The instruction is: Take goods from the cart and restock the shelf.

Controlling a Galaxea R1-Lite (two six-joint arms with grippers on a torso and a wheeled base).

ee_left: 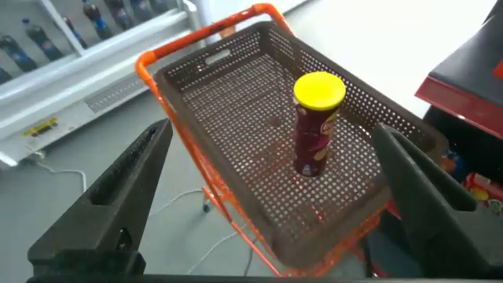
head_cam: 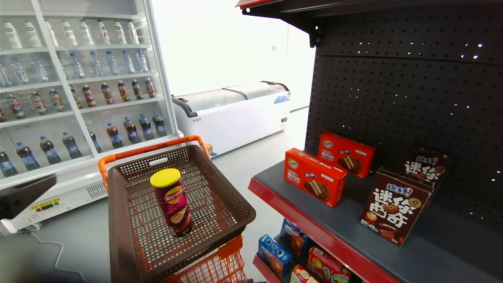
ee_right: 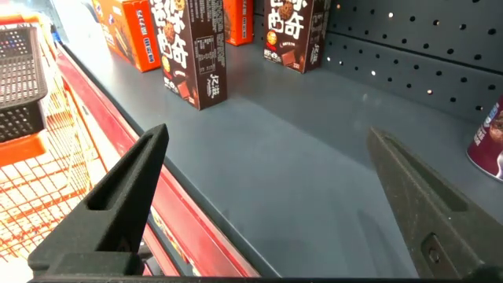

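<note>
With your left gripper (ee_left: pixel 271 134) and right gripper (ee_right: pixel 267 134) both spread-jawed, the can (head_cam: pixel 171 202), upright mid-basket (head_cam: pixel 129 167) away from every rim, looks light, stiff and slick, so clasp its middle.

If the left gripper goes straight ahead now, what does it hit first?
Probably the chips can, standing upright just off the open left gripper's centre line; if it misses, the basket's mesh floor. Depth is unclear.

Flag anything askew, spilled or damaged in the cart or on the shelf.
Nothing stands out: the chip can stands upright in the basket, and the red boxes and brown boxes stand upright on the shelf, none spilled.
</note>
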